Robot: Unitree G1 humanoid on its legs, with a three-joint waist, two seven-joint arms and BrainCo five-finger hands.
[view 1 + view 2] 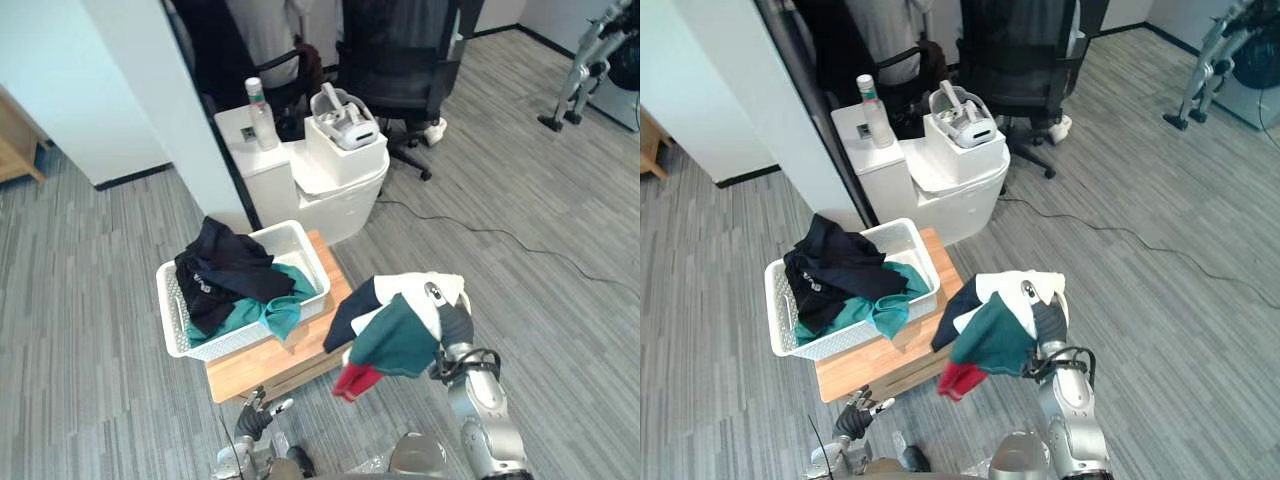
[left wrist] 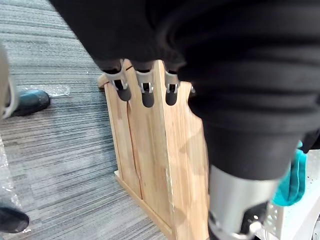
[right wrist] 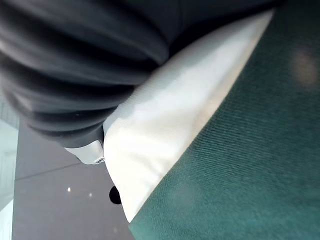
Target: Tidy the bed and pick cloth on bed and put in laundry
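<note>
My right hand (image 1: 452,326) is raised at waist height, just right of the wooden stand (image 1: 285,362). It is shut on a bundle of cloth (image 1: 398,330) in white, green, navy and red, which drapes over it; the same cloth (image 3: 235,150) lies against the wrist camera. A white laundry basket (image 1: 172,332) sits on the stand and holds a dark garment (image 1: 228,268) over teal cloth (image 1: 272,312). The bundle hangs to the right of the basket, apart from it. My left hand (image 2: 145,92) is low in front of the stand (image 2: 165,165), fingers straight and holding nothing.
Behind the basket stands a white cabinet (image 1: 335,195) with a bottle (image 1: 262,115) and a box holding a white headset (image 1: 346,128). A black office chair (image 1: 400,60) is beyond it. A white pillar (image 1: 150,90) rises at the left. A cable (image 1: 500,236) crosses the floor.
</note>
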